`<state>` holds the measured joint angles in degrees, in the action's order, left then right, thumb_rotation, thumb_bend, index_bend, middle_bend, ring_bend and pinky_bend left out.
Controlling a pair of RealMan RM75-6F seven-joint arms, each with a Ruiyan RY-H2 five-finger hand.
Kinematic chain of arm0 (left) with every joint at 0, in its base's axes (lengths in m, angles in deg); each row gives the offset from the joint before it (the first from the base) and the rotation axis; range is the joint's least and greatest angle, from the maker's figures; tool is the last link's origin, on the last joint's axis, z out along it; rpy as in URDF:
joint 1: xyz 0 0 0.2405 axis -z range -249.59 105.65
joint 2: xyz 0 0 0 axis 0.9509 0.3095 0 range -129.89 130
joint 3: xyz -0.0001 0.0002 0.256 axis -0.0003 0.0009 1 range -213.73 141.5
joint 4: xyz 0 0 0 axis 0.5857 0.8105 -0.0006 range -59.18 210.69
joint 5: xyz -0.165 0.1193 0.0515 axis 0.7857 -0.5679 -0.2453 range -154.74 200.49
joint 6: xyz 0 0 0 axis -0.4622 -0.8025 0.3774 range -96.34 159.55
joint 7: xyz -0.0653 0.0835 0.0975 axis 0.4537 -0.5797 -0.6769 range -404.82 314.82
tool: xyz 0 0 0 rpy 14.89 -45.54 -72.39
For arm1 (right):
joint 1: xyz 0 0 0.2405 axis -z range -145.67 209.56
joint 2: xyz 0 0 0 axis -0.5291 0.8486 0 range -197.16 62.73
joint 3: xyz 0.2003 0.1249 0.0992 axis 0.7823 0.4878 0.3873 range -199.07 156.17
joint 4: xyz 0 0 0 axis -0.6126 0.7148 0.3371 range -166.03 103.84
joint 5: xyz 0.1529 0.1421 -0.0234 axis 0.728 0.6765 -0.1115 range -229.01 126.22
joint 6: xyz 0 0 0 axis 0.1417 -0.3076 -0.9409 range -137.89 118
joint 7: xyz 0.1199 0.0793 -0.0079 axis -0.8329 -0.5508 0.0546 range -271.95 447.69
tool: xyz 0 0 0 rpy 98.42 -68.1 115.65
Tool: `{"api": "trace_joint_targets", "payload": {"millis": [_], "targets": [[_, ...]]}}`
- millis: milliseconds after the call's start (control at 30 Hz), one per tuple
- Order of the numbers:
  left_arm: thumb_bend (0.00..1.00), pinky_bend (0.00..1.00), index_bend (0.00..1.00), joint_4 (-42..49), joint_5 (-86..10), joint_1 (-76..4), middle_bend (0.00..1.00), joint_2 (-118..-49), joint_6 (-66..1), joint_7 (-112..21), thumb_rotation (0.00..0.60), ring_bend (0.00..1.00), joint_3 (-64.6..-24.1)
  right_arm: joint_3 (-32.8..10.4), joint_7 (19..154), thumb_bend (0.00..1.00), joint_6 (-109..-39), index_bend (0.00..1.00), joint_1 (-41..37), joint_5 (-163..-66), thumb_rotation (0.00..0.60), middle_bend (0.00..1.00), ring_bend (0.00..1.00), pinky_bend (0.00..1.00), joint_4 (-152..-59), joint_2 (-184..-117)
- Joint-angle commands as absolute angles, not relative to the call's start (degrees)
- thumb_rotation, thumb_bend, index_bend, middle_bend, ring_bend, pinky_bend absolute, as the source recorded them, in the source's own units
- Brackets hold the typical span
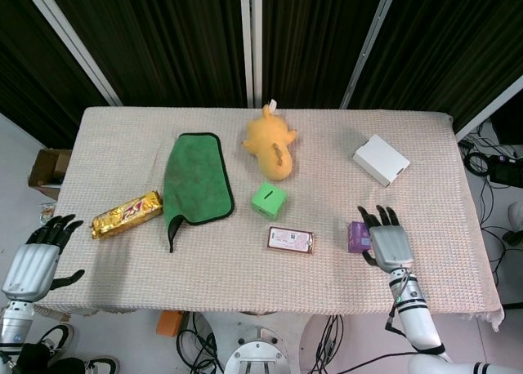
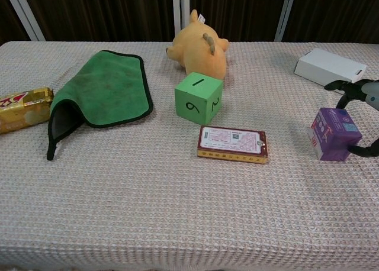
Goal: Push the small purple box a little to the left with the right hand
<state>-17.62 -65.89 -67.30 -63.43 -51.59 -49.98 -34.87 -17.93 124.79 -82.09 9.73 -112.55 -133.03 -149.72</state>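
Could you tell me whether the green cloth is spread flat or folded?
Mostly spread flat; the green cloth has its near-left corner turned over, showing a dark underside.

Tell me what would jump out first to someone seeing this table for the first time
Probably the orange plush toy lying at the far middle of the table, with the bright green cube just in front of it and the green cloth spread to their left. Next, the right hand, fingers spread, right beside the small purple box near the front right.
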Motion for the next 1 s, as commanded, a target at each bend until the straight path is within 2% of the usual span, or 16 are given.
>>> {"api": "trace_joint_targets", "payload": {"millis": [33,567,767,867,1000], "targets": [[0.12,0.23,0.17,-17.64,-65.92,-67.21,0.11,-63.48,-51.48,-50.07,0.600,0.08,-34.89,-17.94,124.28,0.15,-82.09,0.00,9.69,-113.00,0.600,0.26,0.00,0.00,-132.70,-149.96],[0.13,0.23,0.17,-17.41,-65.18,-67.23,0.11,-63.27,-51.20,-49.75,0.600,0.08,-35.04,-17.38,125.14,0.14,-80.70,0.00,8.31,-112.10,0.600,0.22,0.00,0.00,-133.20,-150.60],[0.13,0.23,0.17,-17.27,-65.17,-67.22,0.11,-63.23,-51.17,-49.49,0.600,0.08,-35.04,-17.69,125.47,0.25,-81.88,0.00,8.39,-113.43,0.600,0.37,0.01,0.00,-132.56,-151.58],[0.13,0.23,0.17,-17.30,-65.25,-67.21,0.11,-63.22,-51.19,-49.53,0.600,0.08,-35.01,-17.80,124.63,0.29,-81.86,0.00,8.50,-114.08,0.600,0.46,0.05,0.00,-133.00,-151.41],[0.12,0.23,0.17,-17.45,-65.46,-67.18,0.11,-63.22,-51.30,-49.66,0.600,0.08,-35.02,-18.08,120.78,0.31,-81.25,0.00,8.28,-118.16,0.600,0.49,0.07,0.00,-132.98,-150.95]]}}
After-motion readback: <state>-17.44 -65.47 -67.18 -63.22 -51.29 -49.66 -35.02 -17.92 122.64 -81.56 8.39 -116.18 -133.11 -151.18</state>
